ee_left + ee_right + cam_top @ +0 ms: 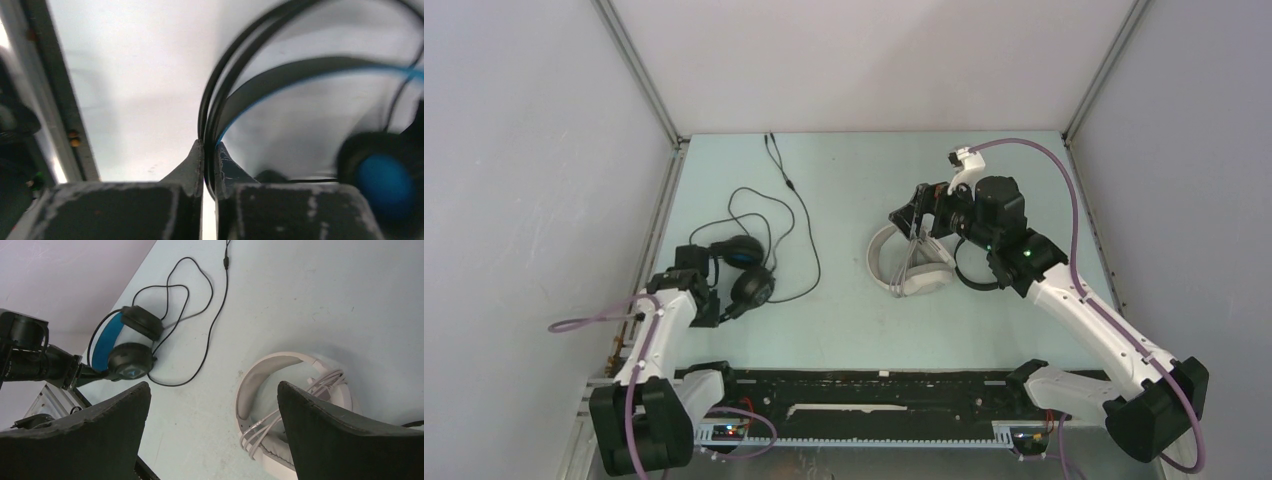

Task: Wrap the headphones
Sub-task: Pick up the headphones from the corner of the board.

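The black headphones with the blue headband [746, 268] lie at the left, and their thin black cable [802, 215] runs in loops toward the back. My left gripper [724, 308] is shut on the headband together with strands of cable [209, 147]; a blue ear cup [385, 185] shows at the right of that view. The white-grey headphones [910, 268] lie at centre right with their pale cable wound across them [270, 420]. My right gripper [906, 225] hovers high above them, open and empty [212, 390]. The black-and-blue headphones [125, 340] also show in the right wrist view.
A thin black loop [972, 282] lies beside the white-grey headphones, partly under my right arm; I cannot tell what it belongs to. Enclosure walls stand left, right and back. A metal rail [60, 100] runs along the table's left edge.
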### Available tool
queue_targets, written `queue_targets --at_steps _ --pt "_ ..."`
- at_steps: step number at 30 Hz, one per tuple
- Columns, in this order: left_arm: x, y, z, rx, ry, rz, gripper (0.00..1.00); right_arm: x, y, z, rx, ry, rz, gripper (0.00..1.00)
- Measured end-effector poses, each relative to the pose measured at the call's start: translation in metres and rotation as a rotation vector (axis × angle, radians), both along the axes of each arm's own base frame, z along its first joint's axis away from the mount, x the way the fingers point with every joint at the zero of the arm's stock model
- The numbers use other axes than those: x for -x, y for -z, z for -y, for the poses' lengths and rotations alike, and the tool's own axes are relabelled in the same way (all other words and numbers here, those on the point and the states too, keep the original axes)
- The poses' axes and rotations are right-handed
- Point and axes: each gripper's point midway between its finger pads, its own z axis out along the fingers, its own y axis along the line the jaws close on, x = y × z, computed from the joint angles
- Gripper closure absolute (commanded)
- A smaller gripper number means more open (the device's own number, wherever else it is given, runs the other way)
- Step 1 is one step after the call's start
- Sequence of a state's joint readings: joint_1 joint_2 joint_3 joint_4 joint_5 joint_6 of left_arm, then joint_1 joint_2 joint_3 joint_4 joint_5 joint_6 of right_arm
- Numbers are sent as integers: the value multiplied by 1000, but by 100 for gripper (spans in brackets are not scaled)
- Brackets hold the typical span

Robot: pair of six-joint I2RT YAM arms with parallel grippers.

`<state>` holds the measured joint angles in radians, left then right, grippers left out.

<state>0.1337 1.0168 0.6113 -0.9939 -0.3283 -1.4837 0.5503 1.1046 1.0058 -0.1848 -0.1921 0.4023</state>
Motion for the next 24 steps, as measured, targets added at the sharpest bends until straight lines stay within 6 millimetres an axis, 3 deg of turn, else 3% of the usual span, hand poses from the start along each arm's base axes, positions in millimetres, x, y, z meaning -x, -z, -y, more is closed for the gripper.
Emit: queue_targets --at_steps 6,13,18,24 --pt "-15 -17 -4 -37 47 91 100 2 0 -1 6 -18 8 0" --pt "-44 -76 -15 -179 181 204 100 4 -13 -13 8 -90 98 0" --pt "-71 -113 -14 -282 360 303 100 13 -29 -37 54 -227 281 0" --pt "-84 -145 -4 -348 506 435 100 35 -40 -83 79 -409 480 0"
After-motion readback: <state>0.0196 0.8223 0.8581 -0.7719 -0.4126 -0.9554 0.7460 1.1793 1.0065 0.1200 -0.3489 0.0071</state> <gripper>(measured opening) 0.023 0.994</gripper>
